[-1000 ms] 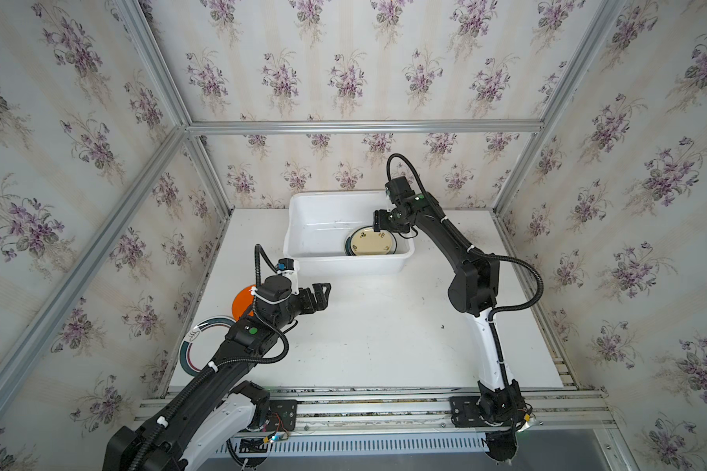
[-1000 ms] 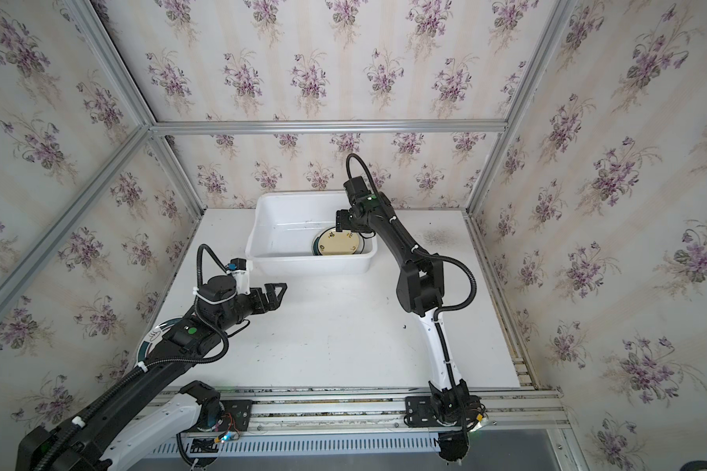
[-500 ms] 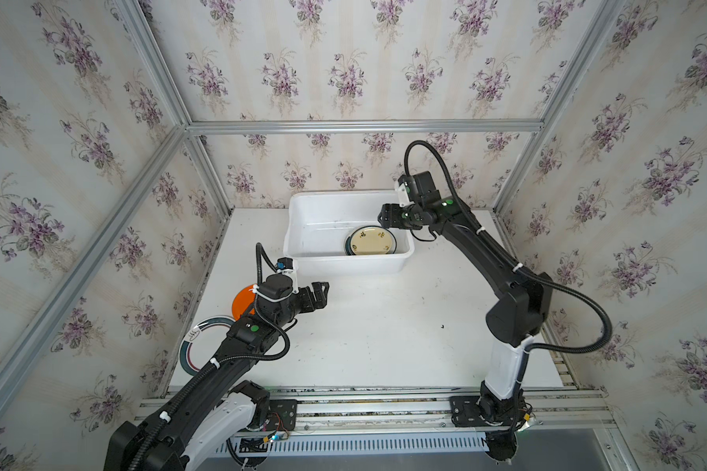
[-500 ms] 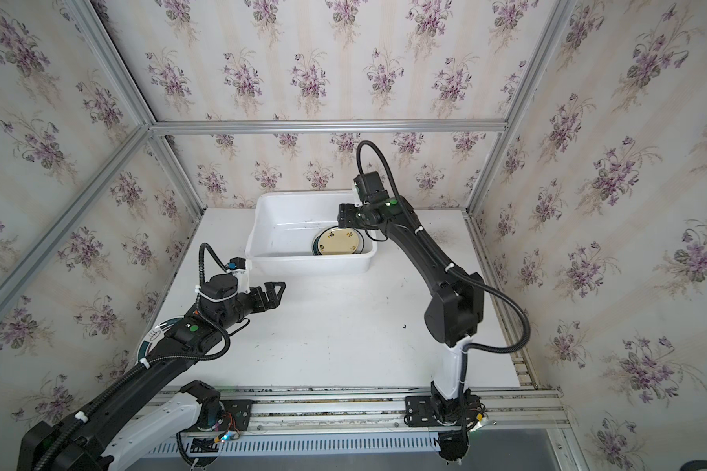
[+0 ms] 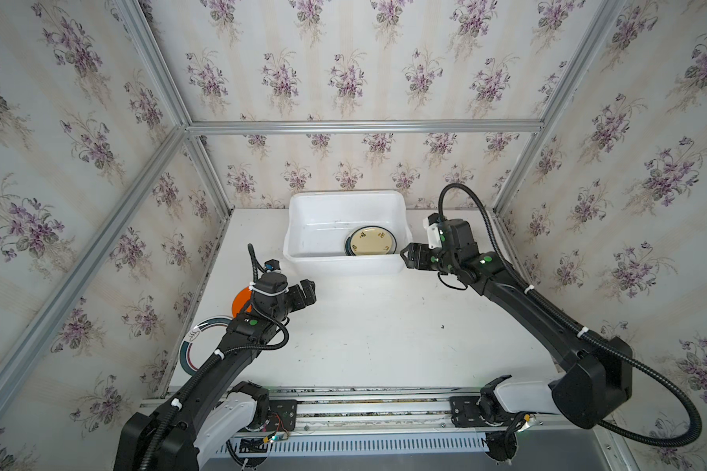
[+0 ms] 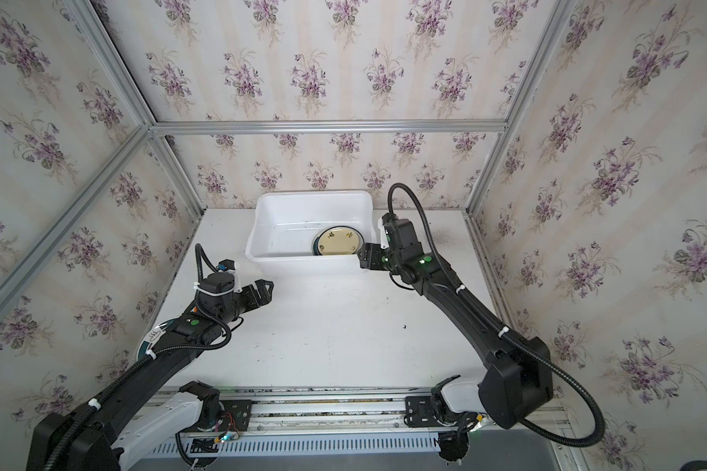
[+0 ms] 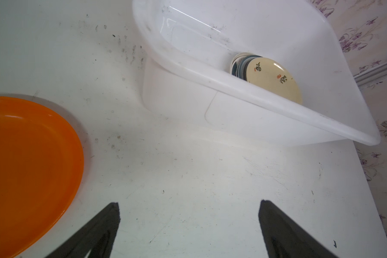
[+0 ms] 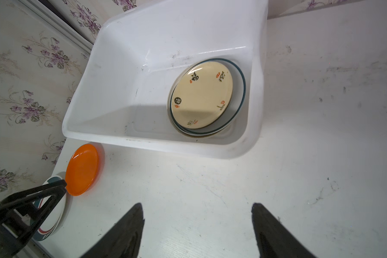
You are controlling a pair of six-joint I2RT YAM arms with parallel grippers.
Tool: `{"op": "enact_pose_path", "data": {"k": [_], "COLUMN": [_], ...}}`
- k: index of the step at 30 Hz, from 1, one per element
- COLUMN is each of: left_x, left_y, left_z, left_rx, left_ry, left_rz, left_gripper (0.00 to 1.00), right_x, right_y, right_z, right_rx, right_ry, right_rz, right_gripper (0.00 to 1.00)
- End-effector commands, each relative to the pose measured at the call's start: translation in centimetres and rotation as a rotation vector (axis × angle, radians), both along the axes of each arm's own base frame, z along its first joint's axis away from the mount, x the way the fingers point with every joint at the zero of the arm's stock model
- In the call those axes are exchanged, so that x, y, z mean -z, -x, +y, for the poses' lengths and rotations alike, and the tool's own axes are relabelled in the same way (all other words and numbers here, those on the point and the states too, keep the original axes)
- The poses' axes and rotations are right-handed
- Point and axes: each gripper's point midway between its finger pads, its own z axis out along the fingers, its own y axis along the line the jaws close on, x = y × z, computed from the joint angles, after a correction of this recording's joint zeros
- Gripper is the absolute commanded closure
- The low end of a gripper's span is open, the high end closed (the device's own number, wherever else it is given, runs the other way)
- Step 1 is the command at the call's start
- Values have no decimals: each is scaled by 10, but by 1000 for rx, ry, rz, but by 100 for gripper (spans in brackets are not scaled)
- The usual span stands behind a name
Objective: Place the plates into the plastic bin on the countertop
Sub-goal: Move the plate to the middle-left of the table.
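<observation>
Lying near the left pincer (image 7: 188, 205), orange plate (image 7: 27, 167).

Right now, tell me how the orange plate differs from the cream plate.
The orange plate is plain; the cream plate bears dark characters and small red marks. The orange plate lies on the countertop outside the bin; the cream plate sits inside it. The orange plate rests on the bare top, the cream plate on a teal-rimmed plate. Both are round and face up.
</observation>
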Motion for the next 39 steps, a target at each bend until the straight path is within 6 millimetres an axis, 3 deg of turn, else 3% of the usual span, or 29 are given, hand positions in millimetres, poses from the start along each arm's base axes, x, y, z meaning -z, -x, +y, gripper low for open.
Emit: {"op": "enact_pose_path", "data": {"k": [1,8,24,29,39], "left_x": [-1,12,59,80,102], "left_y": [-6,-12,-13,-14,-12], "left_z": [10,25,59,52,33], "left_rx": [-58,-117,-199,-164,-100], "left_ry": [-5,-9,-68,-43,31], "left_rz": [3,71,223,290,338], "left_gripper": [1,1,1,1,1], "right_x": [-4,25,26,34,46], "right_y": [7,36,58,60,58], "right_z": [11,6,-4,-4,-4], "right_rx": [-8,-15,-28,-31,-24], "right_ry": [-132,-167,-156,-154,-143], "right_rz": [-24,43,31,47,74], "right_gripper": [22,22,22,22,21]}}
